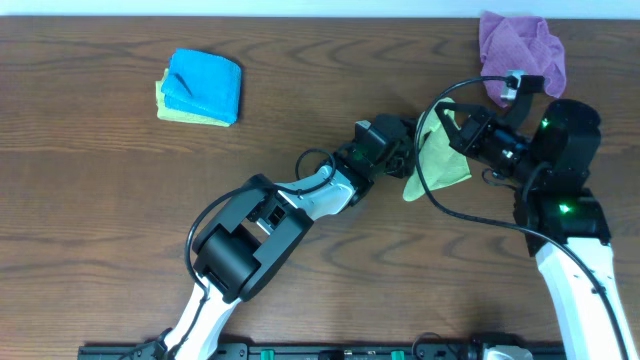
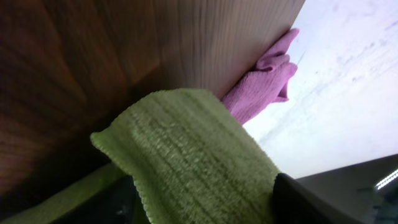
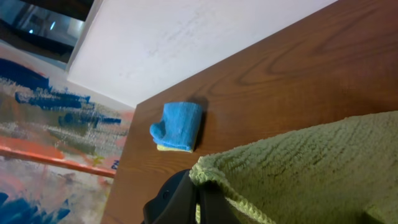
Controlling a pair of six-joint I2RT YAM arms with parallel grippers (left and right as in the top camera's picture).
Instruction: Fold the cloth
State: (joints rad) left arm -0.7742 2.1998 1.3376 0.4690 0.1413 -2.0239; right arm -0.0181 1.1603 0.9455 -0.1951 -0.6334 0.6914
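I see nubby, matt terry weave on the green cloth [image 2: 186, 155], and smooth, faintly glossy grained wood on the table [image 1: 100, 200].

Even overhead light; left wrist view dim, shadowed; slight close-range blur.

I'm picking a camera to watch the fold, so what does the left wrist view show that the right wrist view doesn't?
Only the left wrist view shows the crumpled purple cloth. Only the right wrist view shows the folded blue cloth on a yellow-green cloth. Both show the light green terry cloth and the brown wooden table.
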